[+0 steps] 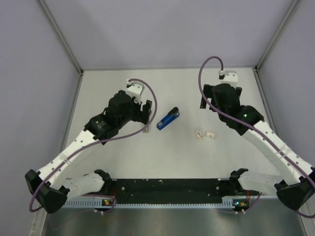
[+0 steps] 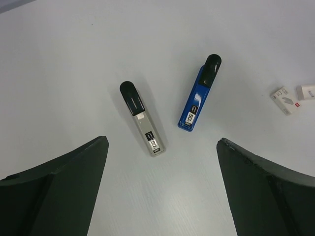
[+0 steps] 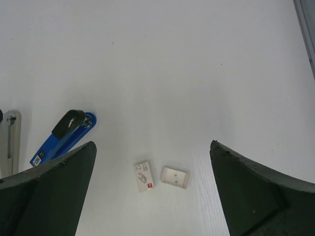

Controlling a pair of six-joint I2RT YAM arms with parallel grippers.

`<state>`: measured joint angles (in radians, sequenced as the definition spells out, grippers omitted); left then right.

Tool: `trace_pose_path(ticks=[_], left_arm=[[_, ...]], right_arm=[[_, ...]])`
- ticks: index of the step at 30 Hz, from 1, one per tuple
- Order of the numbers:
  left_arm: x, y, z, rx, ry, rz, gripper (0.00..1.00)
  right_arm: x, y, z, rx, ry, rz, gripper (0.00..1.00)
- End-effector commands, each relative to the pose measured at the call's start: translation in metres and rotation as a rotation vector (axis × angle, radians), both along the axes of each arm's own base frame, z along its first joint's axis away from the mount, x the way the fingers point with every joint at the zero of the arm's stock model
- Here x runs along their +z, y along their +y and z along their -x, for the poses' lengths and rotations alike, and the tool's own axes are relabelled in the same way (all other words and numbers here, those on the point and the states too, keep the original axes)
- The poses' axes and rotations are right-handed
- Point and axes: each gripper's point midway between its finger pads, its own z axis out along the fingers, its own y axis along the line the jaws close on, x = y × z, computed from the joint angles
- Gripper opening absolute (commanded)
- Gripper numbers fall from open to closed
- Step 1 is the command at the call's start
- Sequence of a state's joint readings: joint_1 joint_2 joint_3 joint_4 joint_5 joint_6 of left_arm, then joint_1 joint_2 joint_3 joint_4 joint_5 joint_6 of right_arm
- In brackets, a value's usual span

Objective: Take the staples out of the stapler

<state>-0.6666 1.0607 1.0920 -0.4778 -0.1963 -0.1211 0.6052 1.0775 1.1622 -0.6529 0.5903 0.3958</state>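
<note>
Left gripper (image 2: 162, 141) hung with its jaws spread wide and nothing between them, just left of the stapler (image 2: 199, 101). It was above a second, grey stapler (image 2: 142, 120) that lay beside the blue one without touching it. Right gripper (image 3: 151, 144) was also wide open and empty, well to the right of the stapler and a little beyond it. The blue stapler lay flat and slanted on the table (image 1: 123, 162), near the middle. It looked shut, and neither gripper touched it.

Two parts of a small pale staple box lay near the stapler on its right, close together, one with a red mark. Whether staples sat inside could not be told while the stapler was shut. If so, opening it and emptying it remained. With nothing in either gripper, no step looked under way.

Bare table surrounded the stapler on its far, near and right sides. The back wall (image 1: 167, 34) and side walls (image 1: 29, 73) stood well apart from it, as did the black strip (image 1: 167, 189) at the arms' bases. The tightest spot was to the stapler's left, where the grey stapler lay close. The right gripper stood nearest a corner, back and to the right of the stapler.
</note>
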Motion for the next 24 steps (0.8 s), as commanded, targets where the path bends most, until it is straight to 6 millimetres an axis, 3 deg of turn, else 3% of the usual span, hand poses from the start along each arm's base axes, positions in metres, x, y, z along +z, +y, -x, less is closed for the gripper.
trace_pose_path(ticks=[1,7,10,14,19,24], left_arm=[[-0.007,-0.006,-0.009,-0.007,-0.001,-0.025,0.98],[-0.026,0.005,-0.023,0.129,0.053,-0.054,0.98],[-0.042,0.015,-0.032,0.242,0.082,-0.072,0.98],[-0.071,0.012,-0.050,0.324,0.104,-0.072,0.96],[-0.113,0.004,-0.073,0.397,0.172,-0.141,0.85],[-0.130,0.002,-0.093,0.492,0.188,-0.158,0.75]], right_arm=[[0.023,0.004,-0.008,0.024,-0.001,0.025,0.99],[-0.003,0.018,0.007,0.148,0.053,-0.001,0.99],[-0.019,0.027,0.013,0.203,0.097,-0.015,0.99],[-0.039,0.041,0.019,0.253,0.149,-0.067,0.99],[-0.059,0.062,0.031,0.345,0.211,-0.142,0.99],[-0.065,0.068,0.040,0.388,0.223,-0.160,0.99]])
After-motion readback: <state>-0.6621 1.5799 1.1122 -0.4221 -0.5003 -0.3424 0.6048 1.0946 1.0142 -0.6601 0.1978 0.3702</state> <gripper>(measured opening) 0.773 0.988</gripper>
